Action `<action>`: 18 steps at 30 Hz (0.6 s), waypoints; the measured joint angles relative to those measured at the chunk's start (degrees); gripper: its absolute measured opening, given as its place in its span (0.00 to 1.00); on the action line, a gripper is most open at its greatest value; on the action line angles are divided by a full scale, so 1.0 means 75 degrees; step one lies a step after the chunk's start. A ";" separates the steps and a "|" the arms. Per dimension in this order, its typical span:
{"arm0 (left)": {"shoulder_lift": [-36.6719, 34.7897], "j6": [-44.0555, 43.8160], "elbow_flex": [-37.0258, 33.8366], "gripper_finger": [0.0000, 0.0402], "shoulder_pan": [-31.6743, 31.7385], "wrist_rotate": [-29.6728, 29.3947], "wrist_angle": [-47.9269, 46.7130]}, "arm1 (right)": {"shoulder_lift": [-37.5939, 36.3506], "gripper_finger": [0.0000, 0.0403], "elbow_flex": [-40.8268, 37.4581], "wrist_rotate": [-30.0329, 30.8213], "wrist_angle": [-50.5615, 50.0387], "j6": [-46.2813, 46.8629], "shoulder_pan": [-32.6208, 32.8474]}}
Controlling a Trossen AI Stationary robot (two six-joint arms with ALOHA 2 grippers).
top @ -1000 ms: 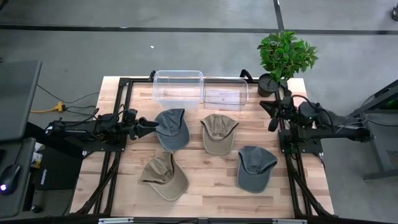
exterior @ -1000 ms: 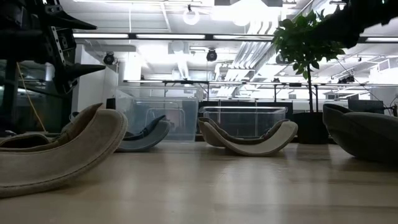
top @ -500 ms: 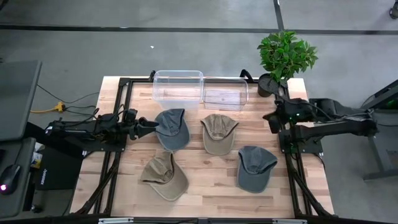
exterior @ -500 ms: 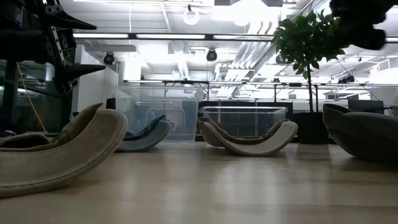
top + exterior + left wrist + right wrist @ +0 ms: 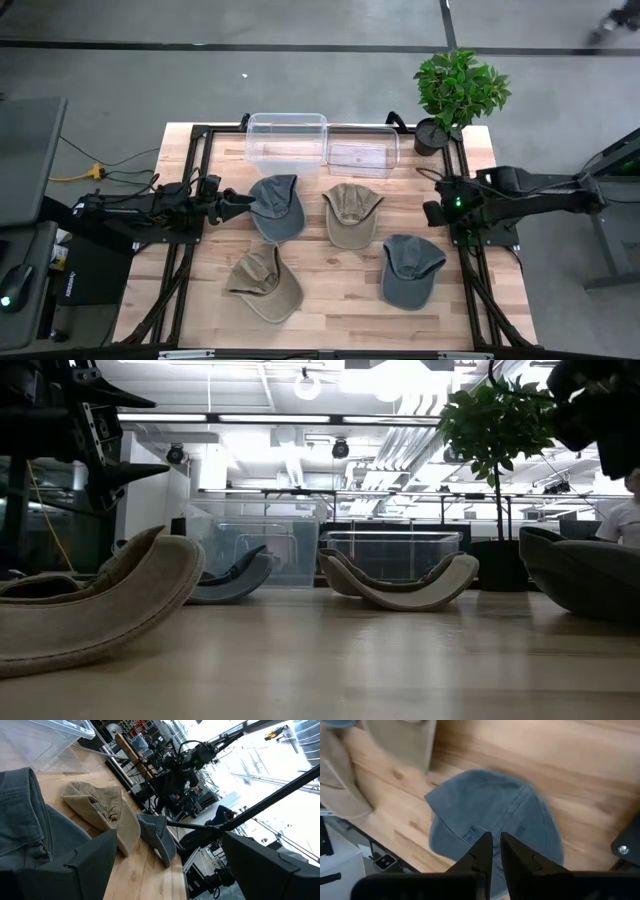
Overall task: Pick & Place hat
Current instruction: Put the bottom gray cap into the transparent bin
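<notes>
Probably the blue-grey hat (image 5: 410, 268) was light and soft; its stiffer brim looked the best place to hold. It lay on the surface (image 5: 340, 300), near the right gripper (image 5: 432, 212), whose fingers (image 5: 480, 851) were nearly closed on nothing. The left gripper (image 5: 238, 201) waited with fingers (image 5: 75, 865) spread.

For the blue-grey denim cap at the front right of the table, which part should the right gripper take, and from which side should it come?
Probably the edge of the crown, from straight above. The blue-grey denim cap lies on the wooden table with its opening up, so the fabric rim stands free for pinching. The right gripper, fingers nearly together, hangs over it and would need to open first.
</notes>
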 joint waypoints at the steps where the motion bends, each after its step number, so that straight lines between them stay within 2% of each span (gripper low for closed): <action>1: 0.0000 0.0000 0.0000 0.85 0.0000 0.0000 0.0000 | 0.0089 0.08 -0.0009 0.0043 -0.0001 0.0090 0.0071; 5: 0.0001 0.0000 0.0000 0.85 -0.0002 0.0003 0.0000 | 0.0492 0.08 -0.0009 0.0397 -0.0063 0.0353 0.0231; 11: 0.0002 0.0000 0.0000 0.85 -0.0002 0.0006 0.0001 | 0.1035 0.09 -0.0009 0.0303 0.0154 0.0469 0.0240; 14: 0.0002 0.0000 0.0000 0.85 -0.0002 0.0006 0.0002 | 0.1190 0.14 -0.0009 0.0210 0.0231 0.0512 0.0243; 18: 0.0001 0.0000 0.0000 0.85 0.0001 0.0006 0.0003 | 0.1336 0.24 -0.0009 0.0197 0.0254 0.0716 0.0243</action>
